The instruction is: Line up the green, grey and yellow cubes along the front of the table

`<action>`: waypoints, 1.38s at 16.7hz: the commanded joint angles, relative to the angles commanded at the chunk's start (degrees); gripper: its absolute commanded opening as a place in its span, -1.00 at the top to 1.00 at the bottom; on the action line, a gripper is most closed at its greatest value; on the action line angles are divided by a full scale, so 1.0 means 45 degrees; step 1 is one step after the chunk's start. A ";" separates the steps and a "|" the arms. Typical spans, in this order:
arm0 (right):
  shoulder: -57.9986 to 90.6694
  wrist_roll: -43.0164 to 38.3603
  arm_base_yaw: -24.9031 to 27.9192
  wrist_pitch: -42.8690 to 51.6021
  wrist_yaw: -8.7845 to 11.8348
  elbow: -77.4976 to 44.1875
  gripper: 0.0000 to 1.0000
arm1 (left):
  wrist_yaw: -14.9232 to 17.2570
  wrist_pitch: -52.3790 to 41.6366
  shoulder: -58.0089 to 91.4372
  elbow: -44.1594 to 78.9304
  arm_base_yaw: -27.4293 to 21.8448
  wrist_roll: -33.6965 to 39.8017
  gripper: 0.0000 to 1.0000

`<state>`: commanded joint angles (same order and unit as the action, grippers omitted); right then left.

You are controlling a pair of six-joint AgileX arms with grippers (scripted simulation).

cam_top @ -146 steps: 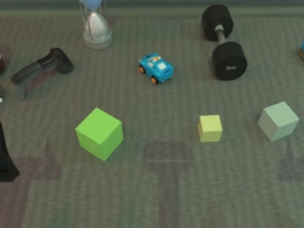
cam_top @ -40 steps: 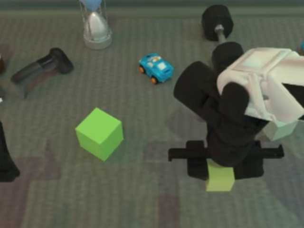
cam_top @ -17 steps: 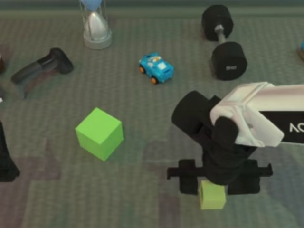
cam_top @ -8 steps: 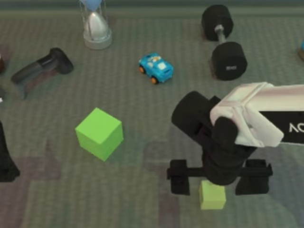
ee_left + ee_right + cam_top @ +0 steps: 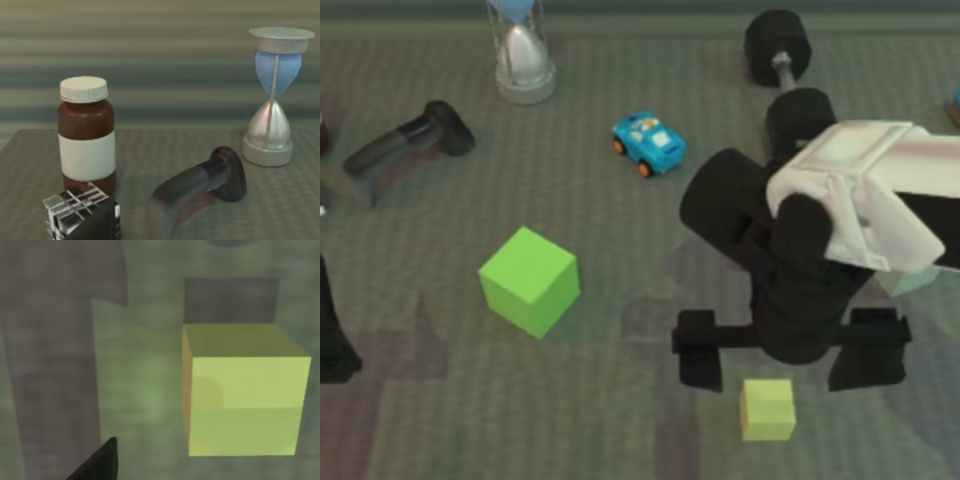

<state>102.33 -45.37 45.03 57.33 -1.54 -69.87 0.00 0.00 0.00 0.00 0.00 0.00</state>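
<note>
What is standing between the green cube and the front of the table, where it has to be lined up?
Nothing visible. The green cube has only bare table between it and the front edge. The yellow cube already sits near the front, off to the right, out of that path, below the open right gripper.

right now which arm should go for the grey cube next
Right. The right gripper hangs open just above the placed yellow cube, and the grey cube peeks out beside that arm on the table's right. The left arm sits parked at the far left edge.
</note>
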 joint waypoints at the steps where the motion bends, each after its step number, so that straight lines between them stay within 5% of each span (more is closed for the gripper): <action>1: -0.0174 0.0003 0.0022 0.0432 0.0004 -0.0266 -1.00 | 0.0000 0.0000 0.0000 0.0000 0.0000 0.0000 -1.00; 11: -0.0062 0.0875 -0.0547 0.1002 0.0024 -0.1016 -1.00 | 0.0000 0.0000 0.0000 0.0000 0.0000 0.0000 -1.00; 23: 0.2953 1.0746 -0.6345 0.1945 0.0240 -0.4513 -1.00 | 0.0000 0.0000 0.0000 0.0000 0.0000 0.0000 -1.00</action>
<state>115.62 2.99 16.48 66.08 -0.46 -90.17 0.00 0.00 0.00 0.00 0.00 0.00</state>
